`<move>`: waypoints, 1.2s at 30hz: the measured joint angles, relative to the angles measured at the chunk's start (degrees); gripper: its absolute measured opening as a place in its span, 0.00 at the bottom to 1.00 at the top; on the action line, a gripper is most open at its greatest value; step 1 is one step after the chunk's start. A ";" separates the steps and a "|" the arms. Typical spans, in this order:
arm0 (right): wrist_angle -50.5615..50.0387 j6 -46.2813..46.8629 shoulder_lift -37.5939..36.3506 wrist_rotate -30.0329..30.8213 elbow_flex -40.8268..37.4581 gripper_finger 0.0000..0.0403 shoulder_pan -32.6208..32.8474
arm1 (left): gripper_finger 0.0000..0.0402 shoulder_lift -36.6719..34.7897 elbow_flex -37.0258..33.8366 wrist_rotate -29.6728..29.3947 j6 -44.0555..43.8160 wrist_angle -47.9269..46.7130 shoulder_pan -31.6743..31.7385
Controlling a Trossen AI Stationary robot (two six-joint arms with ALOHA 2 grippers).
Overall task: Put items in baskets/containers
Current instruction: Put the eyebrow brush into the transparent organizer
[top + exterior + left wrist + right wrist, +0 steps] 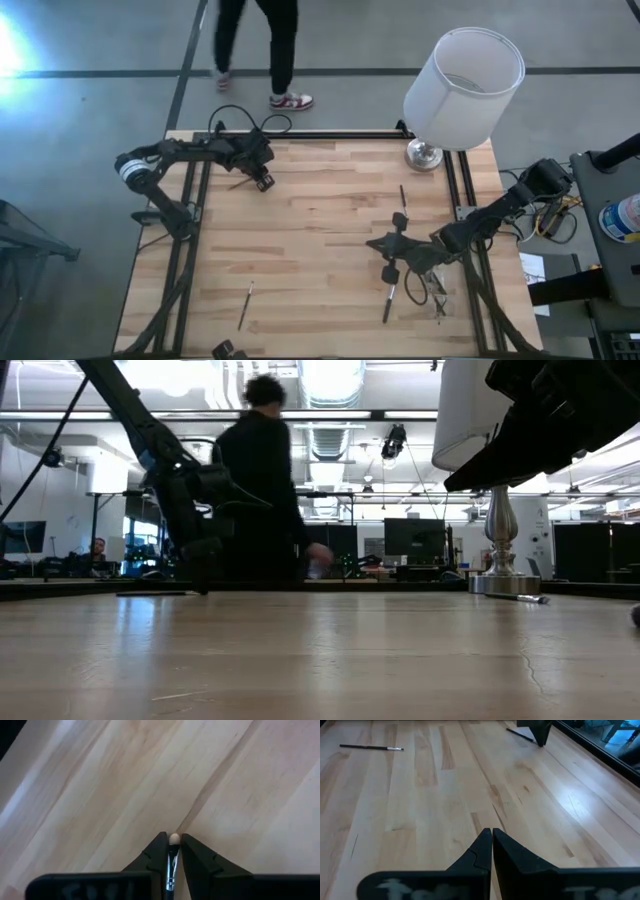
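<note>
High view: left gripper (263, 180) sitting low at far-left of wooden surface (320, 240), jaws around slim dark brush (240, 184) trailing out beside them. Right gripper (393, 245) hovering mid-right, jaws shut, empty; clear tray (432, 290) lying just behind it, barely showing, likely drop target.

Low view: left arm reaching down to surface; lamp base (503, 582) standing well apart.

Left wrist view: jaws nearly closed, not yet clamping thin dark handle between them, pale rounded tip (174, 838) poking between fingertips.

Right wrist view: jaws closed, nothing held; brush (370, 747) lying well ahead.
</note>
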 joint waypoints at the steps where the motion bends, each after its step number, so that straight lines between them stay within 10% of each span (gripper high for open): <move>1: 0.00 0.00 0.00 0.00 0.00 0.02 0.00 | 0.12 0.00 -0.22 0.02 0.03 0.36 0.00; 13: 0.11 0.02 0.00 0.02 0.00 0.02 0.00 | 0.03 -0.07 -2.55 1.31 0.45 1.13 -1.28; 24: 0.07 0.02 0.00 0.04 0.00 0.02 0.00 | 0.00 -2.74 -3.31 0.69 -9.99 3.88 -14.79; 36: 3.05 0.23 0.02 0.04 -1.35 0.02 0.11 | 0.00 -12.14 -9.87 0.29 -19.49 27.13 -28.51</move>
